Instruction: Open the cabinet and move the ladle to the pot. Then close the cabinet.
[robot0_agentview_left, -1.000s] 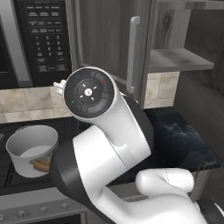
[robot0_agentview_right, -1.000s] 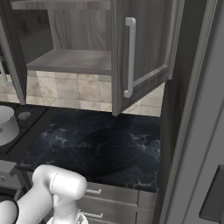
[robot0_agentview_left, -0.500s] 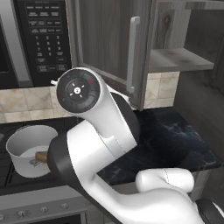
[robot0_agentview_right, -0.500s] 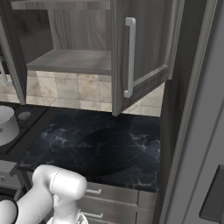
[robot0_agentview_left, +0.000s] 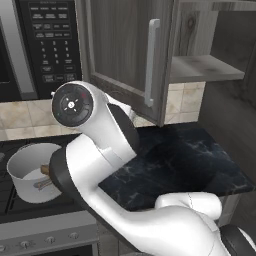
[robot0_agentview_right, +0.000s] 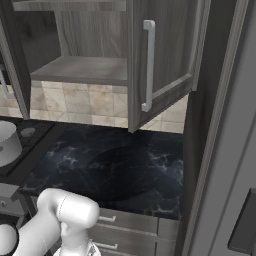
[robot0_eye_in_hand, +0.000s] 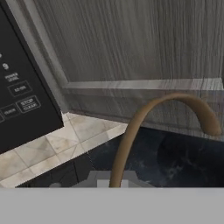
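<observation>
Cabinet (robot0_agentview_left: 125, 55): both doors swung open, silver bar handles showing, bare shelf inside; left door hanging over the tabletop.
Tabletop (robot0_agentview_right: 130, 170): dark marbled stone under the cabinet, beside the stove.
Microwave (robot0_agentview_left: 47, 45): black, mounted left of the cabinet, keypad facing out.
Pot (robot0_agentview_left: 27, 170): light grey, upright on the stove, left of the tabletop; brownish part of the held ladle visible in front.
Ladle (robot0_eye_in_hand: 144, 122): brown hooked handle rising in the hand view, curving right before the cabinet door.
Hand: fingers pressed together, pinching the ladle.
</observation>
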